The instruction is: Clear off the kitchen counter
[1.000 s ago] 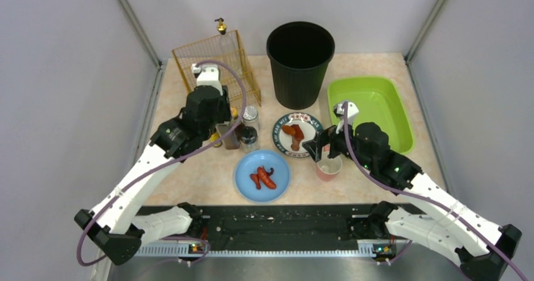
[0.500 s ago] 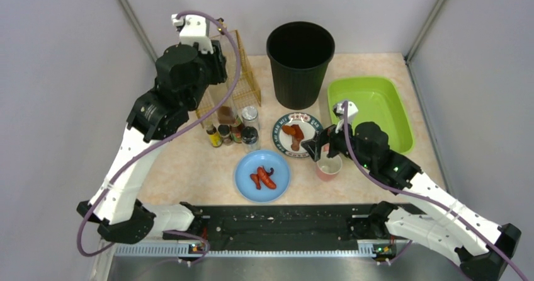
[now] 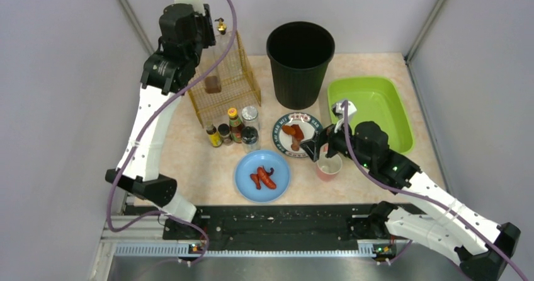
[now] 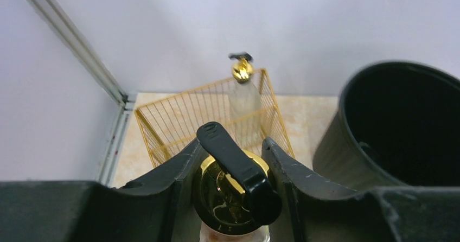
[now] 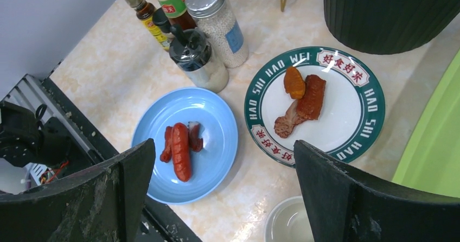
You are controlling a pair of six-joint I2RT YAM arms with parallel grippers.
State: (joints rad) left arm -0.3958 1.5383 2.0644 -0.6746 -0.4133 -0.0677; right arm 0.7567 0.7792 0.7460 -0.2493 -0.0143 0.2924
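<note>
Speckled bench (image 3: 189, 158) with plate (image 5: 373, 102) lettered "HAO SHI HAO WEI" beside bin (image 5: 390, 8); left gripper (image 4: 230, 165) pinching pump bottle (image 4: 234, 196), right gripper (image 5: 222, 144) spread.

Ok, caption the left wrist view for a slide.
Left fingers grip a gold-capped bottle; wire basket and black bin ahead.

Pale lilac-grey walls (image 3: 56, 104), metal corner posts (image 3: 135, 22)

Bare counter (image 3: 182, 149) left of bottles (image 3: 235, 128)
</note>
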